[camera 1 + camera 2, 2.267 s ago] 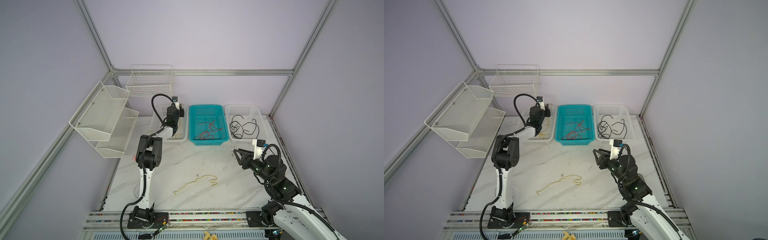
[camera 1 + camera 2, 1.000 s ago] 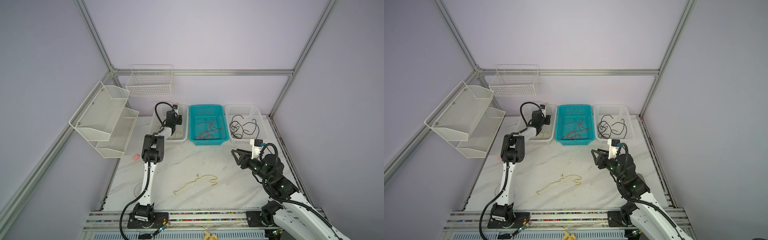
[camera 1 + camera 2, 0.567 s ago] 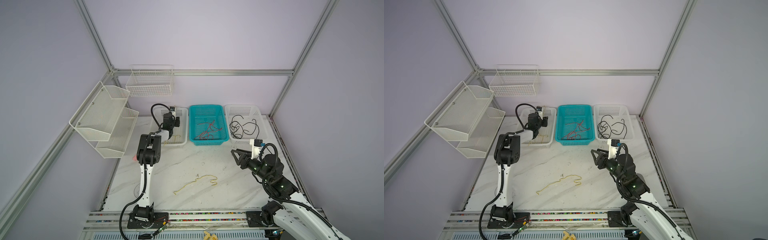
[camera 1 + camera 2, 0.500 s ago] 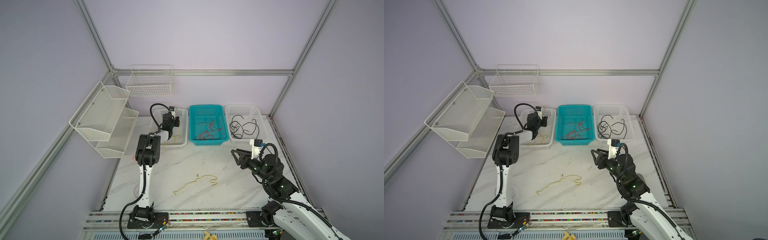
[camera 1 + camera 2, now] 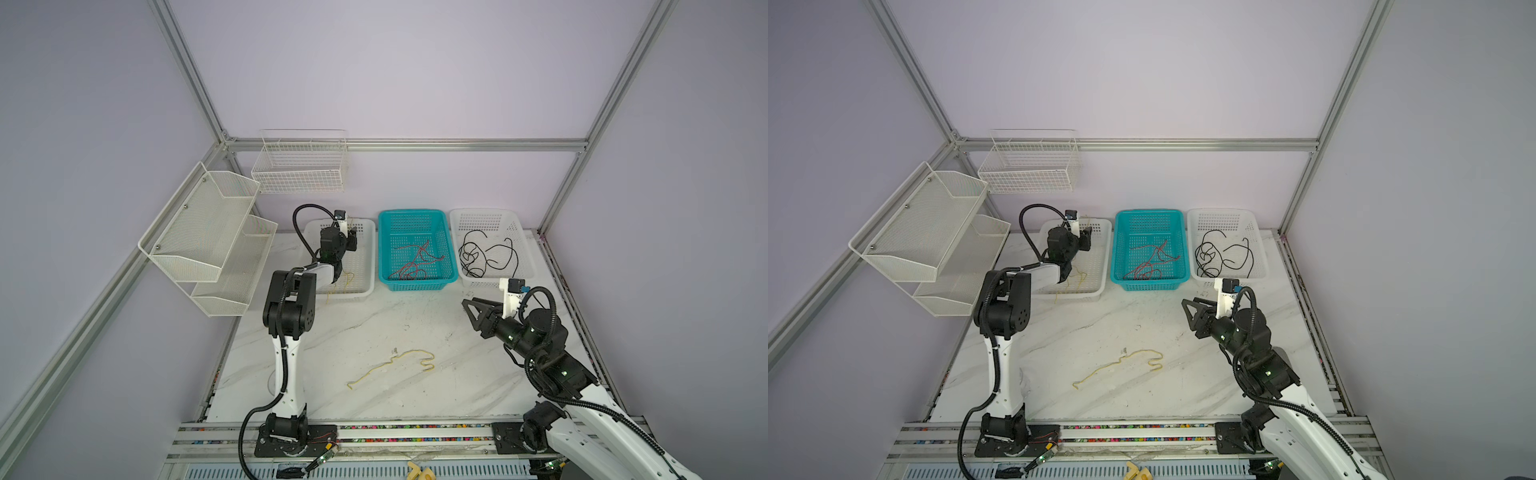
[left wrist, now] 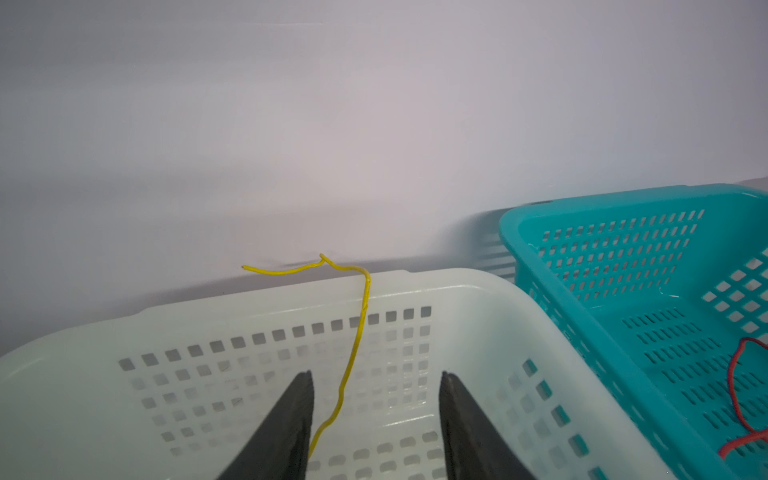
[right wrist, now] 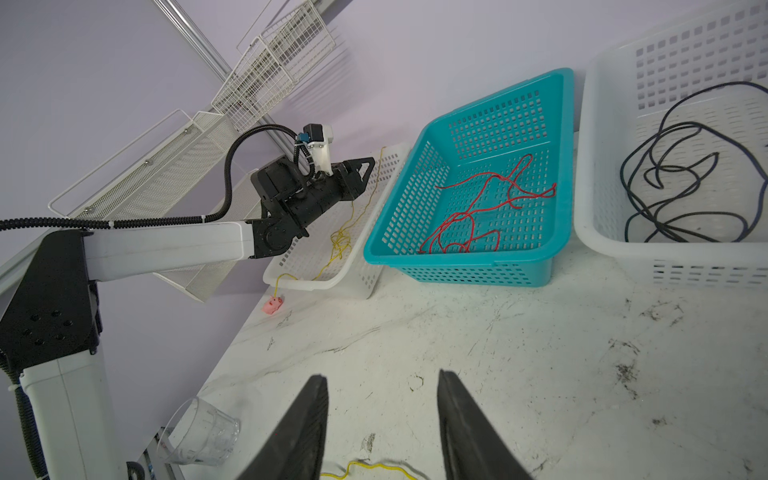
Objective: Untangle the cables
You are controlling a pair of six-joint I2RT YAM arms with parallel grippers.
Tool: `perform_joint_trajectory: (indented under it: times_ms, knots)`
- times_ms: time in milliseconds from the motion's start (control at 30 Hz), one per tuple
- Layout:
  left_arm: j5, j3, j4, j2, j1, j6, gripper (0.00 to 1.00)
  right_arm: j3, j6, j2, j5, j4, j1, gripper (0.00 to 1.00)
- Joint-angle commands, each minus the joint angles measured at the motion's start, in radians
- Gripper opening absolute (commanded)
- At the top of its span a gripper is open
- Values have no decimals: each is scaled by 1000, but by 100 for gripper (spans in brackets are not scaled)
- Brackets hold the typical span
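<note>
A yellow cable (image 6: 357, 336) lies in the left white basket (image 5: 365, 266) and climbs over its far rim. It runs between the fingers of my left gripper (image 6: 376, 374), which stands open over that basket (image 5: 1086, 240), close to one finger. A second yellow cable (image 5: 392, 365) lies loose on the marble table (image 5: 1121, 365). My right gripper (image 7: 380, 374) hovers open just beyond it (image 5: 467, 300), holding nothing. Red cables (image 5: 415, 262) lie in the teal basket (image 7: 457, 257), and black cables (image 5: 486, 253) lie in the right white basket (image 7: 602, 232).
Mesh shelves (image 5: 208, 232) hang on the left wall and a wire basket (image 5: 301, 166) on the back wall. A clear glass (image 7: 203, 432) and a small pink item (image 7: 272, 305) sit near the table's left edge. The three baskets line the back of the table.
The left arm's elbow has swung left and its wrist has dropped lower over the left white basket. The right gripper edged slightly left, then held still.
</note>
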Motion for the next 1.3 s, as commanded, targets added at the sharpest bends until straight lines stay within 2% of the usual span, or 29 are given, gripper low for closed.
perform_joint_trajectory:
  times_ms: [0,67,133,233,300,500,700,833,1000,1133,1267]
  knots:
    - [-10,-26,31,-56,9,-14,51,3,-13,-6,-9,25,4,48]
    - [-45,-51,62,-74,11,-13,62,3,-13,-6,-10,25,4,48]
    - [-43,-53,53,-87,16,-5,67,3,-13,-5,-11,25,5,48]
    - [-48,-53,53,-109,22,-18,82,3,-13,-4,-10,25,5,49]
    - [-43,-30,25,-116,23,-15,86,5,-13,-4,-9,26,5,49]
    - [-86,94,-163,-70,27,28,86,6,-15,-8,-3,19,5,49]
    - [18,154,-290,-43,46,7,85,7,-15,-11,-2,17,5,49]
    - [9,169,-306,-24,46,7,83,6,-14,-4,-9,22,5,49]
    - [25,268,-412,37,47,24,80,6,-13,-7,-8,23,5,48]
    - [-3,317,-427,81,46,47,79,3,-13,-4,-10,26,5,49]
    - [-15,380,-467,124,46,75,71,2,-13,-1,-11,27,6,49]
